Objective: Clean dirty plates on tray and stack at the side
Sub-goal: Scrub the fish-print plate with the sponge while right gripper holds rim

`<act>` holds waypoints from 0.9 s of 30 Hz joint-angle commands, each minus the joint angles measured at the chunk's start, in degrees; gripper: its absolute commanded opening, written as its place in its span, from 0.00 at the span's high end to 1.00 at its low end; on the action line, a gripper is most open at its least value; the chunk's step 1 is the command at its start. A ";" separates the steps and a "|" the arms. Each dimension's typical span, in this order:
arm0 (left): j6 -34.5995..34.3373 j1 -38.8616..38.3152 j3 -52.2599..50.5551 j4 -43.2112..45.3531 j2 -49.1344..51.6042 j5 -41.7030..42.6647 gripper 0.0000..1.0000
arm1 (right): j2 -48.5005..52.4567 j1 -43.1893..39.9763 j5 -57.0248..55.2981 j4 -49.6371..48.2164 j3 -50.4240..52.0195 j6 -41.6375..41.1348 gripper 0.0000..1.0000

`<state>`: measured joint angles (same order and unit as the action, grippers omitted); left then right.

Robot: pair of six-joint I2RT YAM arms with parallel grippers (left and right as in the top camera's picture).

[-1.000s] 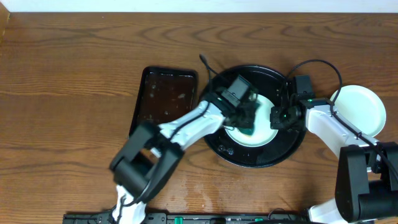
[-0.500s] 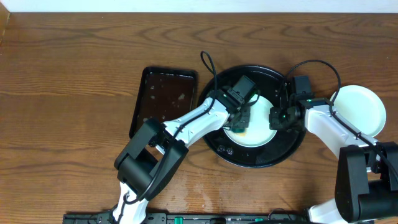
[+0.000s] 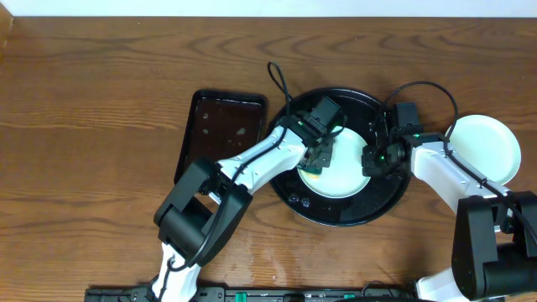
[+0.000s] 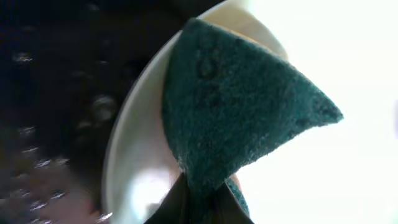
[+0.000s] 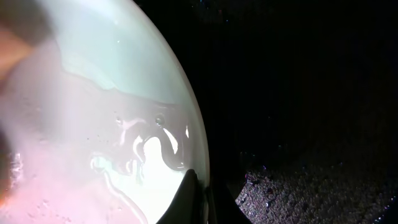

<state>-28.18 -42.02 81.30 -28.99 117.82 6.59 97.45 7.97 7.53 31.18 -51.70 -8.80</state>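
A pale mint dirty plate (image 3: 346, 172) lies wet on the round black tray (image 3: 352, 211). My left gripper (image 3: 317, 158) is shut on a teal sponge (image 4: 242, 106) and presses it onto the plate's left part, near the rim (image 4: 121, 162). My right gripper (image 3: 375, 159) is shut on the plate's right rim (image 5: 193, 134), one finger on top and one under the edge. In the right wrist view, water films the plate's face (image 5: 93, 112). Another plate (image 3: 485, 149), white, rests on the table right of the tray.
A rectangular dark tray (image 3: 220, 134), wet inside, stands just left of the round tray. The left arm's cable (image 3: 277, 84) loops above the round tray's back edge. Bare wooden table (image 3: 92, 101) spreads to the left and back.
My left gripper has dragged the sponge from the plate's middle up and to the left, toward its rim. The right gripper has kept its hold on the rim.
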 commanded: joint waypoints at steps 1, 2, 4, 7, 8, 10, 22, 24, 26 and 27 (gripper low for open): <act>-6.14 -0.11 -1.14 6.05 3.56 16.37 0.90 | 2.03 1.25 -0.42 0.94 1.20 2.27 0.99; -6.49 -0.68 -1.14 7.13 3.69 18.34 0.90 | 2.03 1.25 -0.44 0.94 1.20 2.27 0.99; -6.51 -1.90 -1.14 8.28 3.69 20.02 0.90 | 2.03 1.25 -0.44 0.94 1.20 2.27 0.99; -6.45 -3.96 -1.14 8.57 3.69 19.98 0.88 | 2.03 1.25 -0.42 0.94 1.20 2.25 0.99; -6.03 -4.42 -1.18 8.55 3.76 19.85 0.88 | 2.03 1.25 -0.44 0.96 1.20 2.25 0.99; -4.90 -4.79 -1.18 8.26 3.93 18.93 0.88 | 2.03 1.25 -0.42 0.96 1.20 2.25 0.99; -3.34 2.12 -1.11 -10.54 4.00 -19.67 0.92 | 2.03 1.25 -0.42 1.18 1.20 2.25 0.99; -3.41 3.19 -0.70 -13.07 4.00 -24.02 0.92 | 2.03 1.25 -0.42 1.18 1.20 2.25 0.99; -3.48 3.87 0.28 -14.69 4.00 -25.22 0.92 | 2.03 1.25 -0.42 1.20 1.20 2.25 0.99; -4.00 3.69 0.42 -14.45 4.00 -24.92 0.92 | 2.03 1.25 -0.42 1.20 1.20 2.25 0.99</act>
<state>-32.77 -41.58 83.77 -40.25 118.28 -2.09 97.45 8.49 8.58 31.48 -51.70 -8.54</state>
